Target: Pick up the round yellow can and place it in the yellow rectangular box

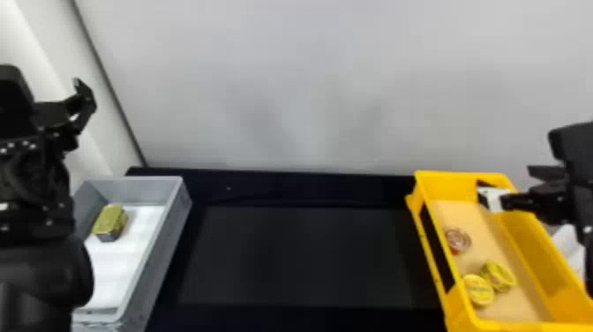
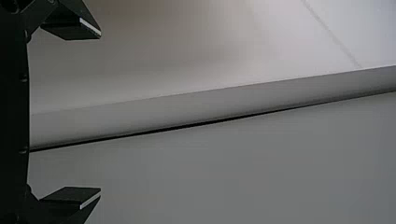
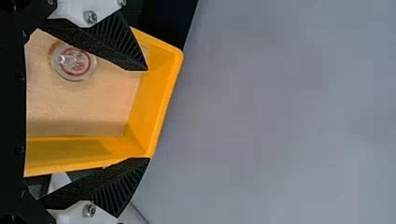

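Grey box [image 1: 170, 238] holds yellowish block [image 1: 108, 220]; reddish can [image 1: 458, 240] inside yellow box [image 1: 529, 243].

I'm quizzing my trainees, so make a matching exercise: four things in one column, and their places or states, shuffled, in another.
1. Round yellow cans
2. Red round can
3. Yellow-green block
4. Right gripper

A. Inside the gray box
B. Open, at the far end of the yellow box
C. Close together in the yellow box
D. By itself, farther back in the yellow box

Pairs: 1-C, 2-D, 3-A, 4-B
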Controlling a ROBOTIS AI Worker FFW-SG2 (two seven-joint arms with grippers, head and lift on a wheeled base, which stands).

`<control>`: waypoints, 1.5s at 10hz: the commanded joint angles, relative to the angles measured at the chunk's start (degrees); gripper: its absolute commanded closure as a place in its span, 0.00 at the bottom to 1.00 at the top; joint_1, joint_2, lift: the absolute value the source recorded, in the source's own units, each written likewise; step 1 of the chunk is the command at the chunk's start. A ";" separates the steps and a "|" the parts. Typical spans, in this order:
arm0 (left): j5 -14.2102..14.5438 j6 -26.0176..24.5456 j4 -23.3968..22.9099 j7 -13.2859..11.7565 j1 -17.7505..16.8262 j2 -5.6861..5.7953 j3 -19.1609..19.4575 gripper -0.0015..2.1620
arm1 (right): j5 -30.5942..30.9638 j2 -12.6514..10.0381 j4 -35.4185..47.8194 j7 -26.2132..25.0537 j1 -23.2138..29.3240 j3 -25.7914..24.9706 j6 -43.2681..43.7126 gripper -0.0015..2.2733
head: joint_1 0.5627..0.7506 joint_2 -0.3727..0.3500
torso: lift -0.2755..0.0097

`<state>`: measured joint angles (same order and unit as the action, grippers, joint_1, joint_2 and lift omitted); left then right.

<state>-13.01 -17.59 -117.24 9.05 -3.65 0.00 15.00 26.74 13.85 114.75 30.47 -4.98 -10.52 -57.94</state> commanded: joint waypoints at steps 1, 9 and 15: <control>0.00 0.00 0.17 0.01 -0.13 -0.15 -0.14 0.05 | 0.08 -0.32 3.46 -0.31 -2.06 1.91 0.26 0.05 | 0.70 0.53 | 0.75; -0.09 0.18 0.44 0.27 0.05 -0.15 -0.23 0.05 | -12.49 -0.67 8.65 -15.61 -11.28 6.39 0.88 0.06 | 0.70 0.53 | 0.75; 0.79 0.53 0.79 -0.26 0.14 -0.15 0.21 0.05 | -15.92 0.12 7.59 -21.33 -15.24 8.06 -3.52 0.06 | 0.70 0.53 | 0.75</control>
<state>-12.36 -17.29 -116.47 8.91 -3.64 0.00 15.08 9.76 13.94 123.27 9.06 -19.28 -2.73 -61.14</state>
